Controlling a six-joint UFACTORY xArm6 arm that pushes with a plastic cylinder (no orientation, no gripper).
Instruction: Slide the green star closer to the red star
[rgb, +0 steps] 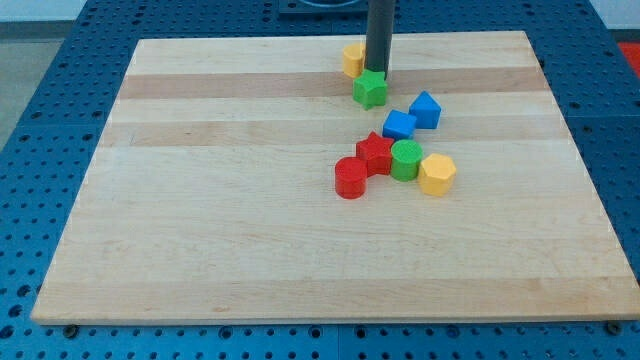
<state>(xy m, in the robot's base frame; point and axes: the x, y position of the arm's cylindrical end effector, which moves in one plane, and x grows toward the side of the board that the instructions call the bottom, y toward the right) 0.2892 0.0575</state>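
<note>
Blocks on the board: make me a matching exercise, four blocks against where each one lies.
Blocks:
1. green star
2. red star
3. red cylinder
4. yellow hexagon

Places:
A. farthest to the view's right in the lower cluster
B. directly under my tip, near the view's top
C. lowest left of the cluster
D. touching the green cylinder on its left

Pairs: 1-B, 2-D, 3-C, 4-A

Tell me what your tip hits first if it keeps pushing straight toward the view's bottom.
My tip sits at the green star's top edge, so it meets that first; the red star lies beyond.
</note>
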